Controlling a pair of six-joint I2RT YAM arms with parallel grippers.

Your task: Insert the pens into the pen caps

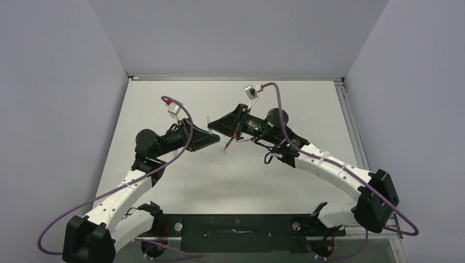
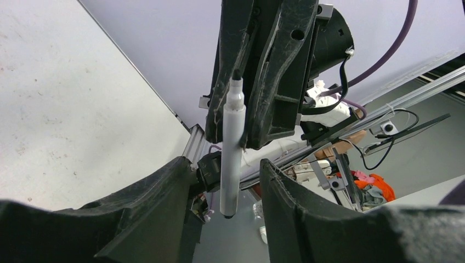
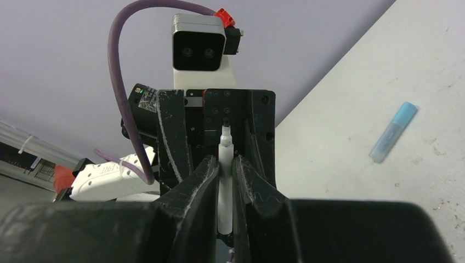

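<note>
Right gripper (image 3: 224,164) is clamped tight on the white pen (image 3: 224,145), pinching it about mid-barrel. The nib end pokes out on one side of my fingers and the blunt end on the other, with the pen crosswise between the pads. Left gripper (image 2: 225,164) is parked nose to nose with the right one. Its jaws are apart, with the pen's blunt end sitting in the gap, and as far as I can tell it isn't touching either side.

My read on handling: this thing weighs next to nothing and it's stiff, so no bending worries. It's a thin, round, glossy plastic barrel though, so I'd bet it wants to roll or pivot in the grip. Mid-barrel is the sensible hold, leaving the stepped-down neck and the dark nib free. My pads are black, scuffed and a bit ribbed, which should help with bite.

The pen cap (image 3: 393,131) is lying flat on the table (image 3: 356,181), off to the left of my right gripper and well clear of it. It's a short, pale blue, translucent tube, fatter than the pen. It probably skitters if nudged, so I'd grab it across its middle and keep the mouth open.

The table itself is matte grey-white and speckled.
</note>
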